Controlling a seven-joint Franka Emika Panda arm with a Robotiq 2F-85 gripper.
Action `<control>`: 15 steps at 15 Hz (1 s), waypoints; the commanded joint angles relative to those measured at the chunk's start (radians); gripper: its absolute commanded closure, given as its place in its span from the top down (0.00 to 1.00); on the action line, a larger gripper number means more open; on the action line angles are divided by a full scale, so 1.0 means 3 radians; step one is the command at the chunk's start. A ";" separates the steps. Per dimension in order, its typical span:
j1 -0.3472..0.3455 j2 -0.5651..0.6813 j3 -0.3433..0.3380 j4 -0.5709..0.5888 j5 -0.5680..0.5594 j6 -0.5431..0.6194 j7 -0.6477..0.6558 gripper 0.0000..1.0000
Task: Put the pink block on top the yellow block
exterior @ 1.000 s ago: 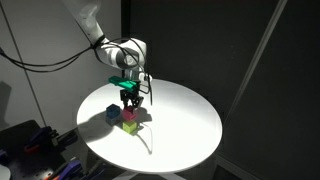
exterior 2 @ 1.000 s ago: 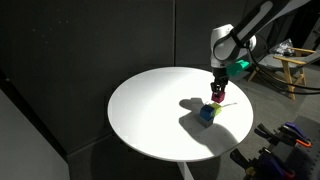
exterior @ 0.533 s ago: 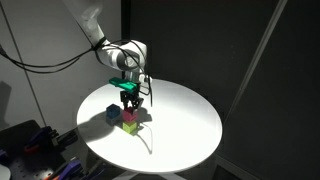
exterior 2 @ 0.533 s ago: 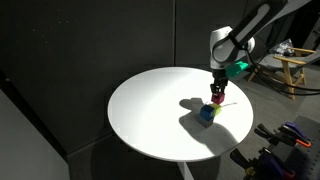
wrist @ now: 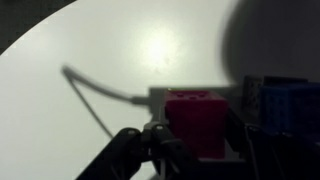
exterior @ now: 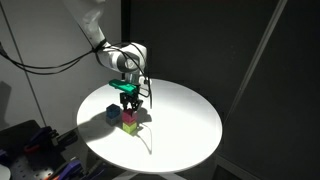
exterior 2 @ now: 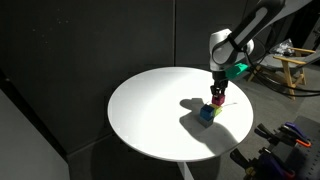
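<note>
The pink block (exterior: pixel 127 116) rests on top of the yellow block (exterior: pixel 131 127) on the round white table (exterior: pixel 185 125). My gripper (exterior: pixel 127 104) comes straight down on it, with a finger on each side of the pink block, shut on it. In the wrist view the pink block (wrist: pixel 197 122) fills the space between my dark fingers (wrist: pixel 200 150), and the yellow block is hidden beneath it. In the other exterior view the pink block (exterior 2: pixel 218 98) sits just under my gripper (exterior 2: pixel 218 90).
A blue cube (exterior: pixel 113 116) stands right beside the stack; it also shows in an exterior view (exterior 2: pixel 206 113) and in the wrist view (wrist: pixel 285 105). A thin cable (wrist: pixel 100 90) lies on the table near the blocks. Clutter and equipment lie on a dark worktop beside the table (exterior: pixel 35 145).
</note>
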 commanded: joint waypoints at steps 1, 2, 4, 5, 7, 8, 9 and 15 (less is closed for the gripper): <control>0.0018 0.0041 -0.0006 0.0099 -0.0006 -0.0078 0.0082 0.30; 0.0020 0.0046 -0.0006 0.0106 -0.0008 -0.0078 0.0085 0.30; 0.0024 0.0068 -0.0008 0.0127 -0.0011 -0.0081 0.0094 0.30; 0.0024 0.0083 -0.0009 0.0139 -0.0011 -0.0083 0.0096 0.30; 0.0025 0.0102 -0.0010 0.0156 -0.0012 -0.0082 0.0099 0.30; 0.0025 0.0112 -0.0009 0.0166 -0.0012 -0.0083 0.0099 0.30; 0.0026 0.0121 -0.0009 0.0174 -0.0012 -0.0085 0.0100 0.30; 0.0028 0.0171 -0.0012 0.0196 -0.0016 -0.0084 0.0103 0.30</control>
